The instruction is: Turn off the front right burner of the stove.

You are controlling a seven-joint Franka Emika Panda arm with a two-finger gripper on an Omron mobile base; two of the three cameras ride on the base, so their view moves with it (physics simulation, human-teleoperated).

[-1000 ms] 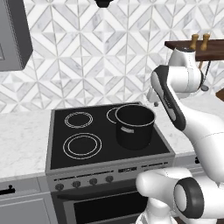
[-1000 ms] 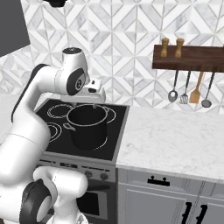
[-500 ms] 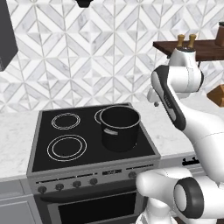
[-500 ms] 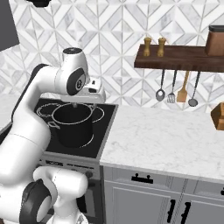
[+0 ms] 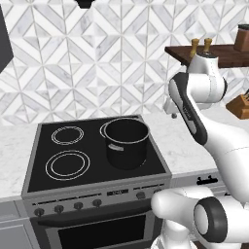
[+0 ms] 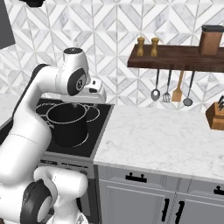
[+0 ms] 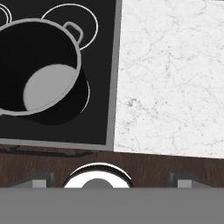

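Here, an empty black pot point(image 5: 126, 142) on the stove point(image 5: 73, 172).

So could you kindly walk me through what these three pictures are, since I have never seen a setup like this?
This is a rendered kitchen with a white robot arm on a base that can drive. Two pictures come from cameras on that base, behind the arm to its left and right; the third looks down from the hand itself. The arm reaches over the edge of a grey steel stove with a flat black glass top, marked with white rings. A dark round metal pot stands on the right side of that top, empty inside. Small dark knobs line the stove's front panel. Beside it runs a white marble counter, under a brown wooden shelf with hanging utensils. The hand's jaws stand open and hold nothing.
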